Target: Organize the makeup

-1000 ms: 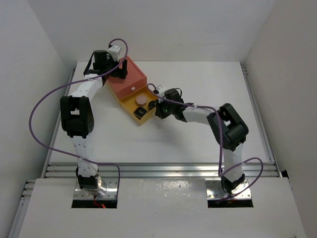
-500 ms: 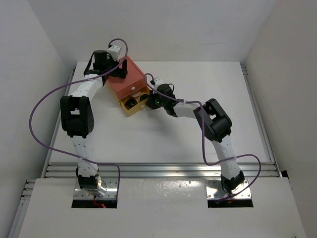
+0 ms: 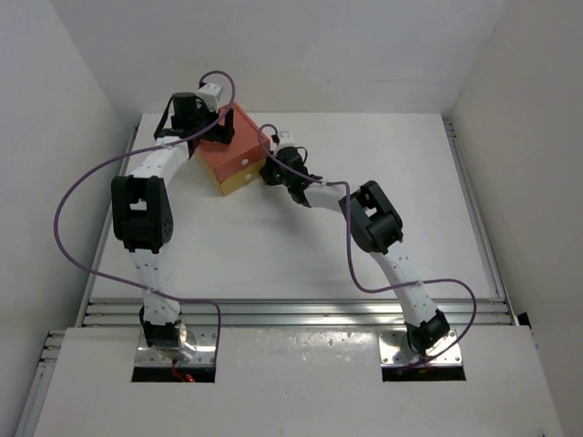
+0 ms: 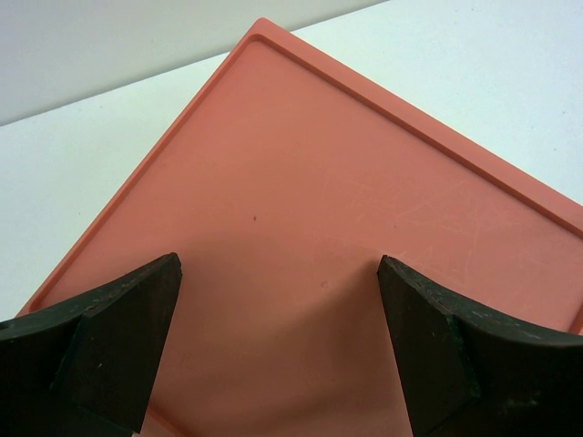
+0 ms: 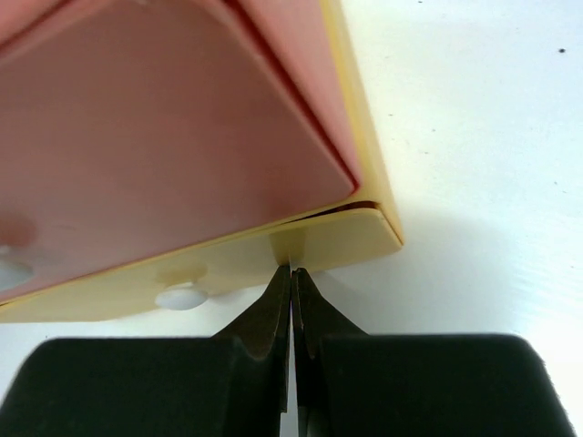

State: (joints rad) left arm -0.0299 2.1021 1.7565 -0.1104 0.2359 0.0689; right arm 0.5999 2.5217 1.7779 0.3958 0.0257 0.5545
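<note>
Top external: orange box (image 3: 228,146), toward the desk's (image 3: 301,255) far-left corner. Yellow drawer (image 3: 239,181) nearly flush; makeup unseen, presumably inside. Left jaws spread wide over box top, steadying it. Right jaws closed, tips against drawer front to push.

The drawer box (image 3: 239,138) is salmon-orange, plain, with faint pale scuffs on the top that shows between the matte black left fingers (image 4: 100,337). Its drawer front (image 5: 351,238), just above the tips of the black right fingers (image 5: 273,319), is pale yellow, with a small white round spot (image 5: 179,297) to the left of those tips. The surface (image 3: 342,239) beneath both is plain white. The left arm (image 3: 155,168) and right arm (image 3: 405,282) are white with black joints. A purple cable (image 3: 57,214) loops along each arm. The rails (image 3: 291,311) near the bases are silver-grey.
</note>
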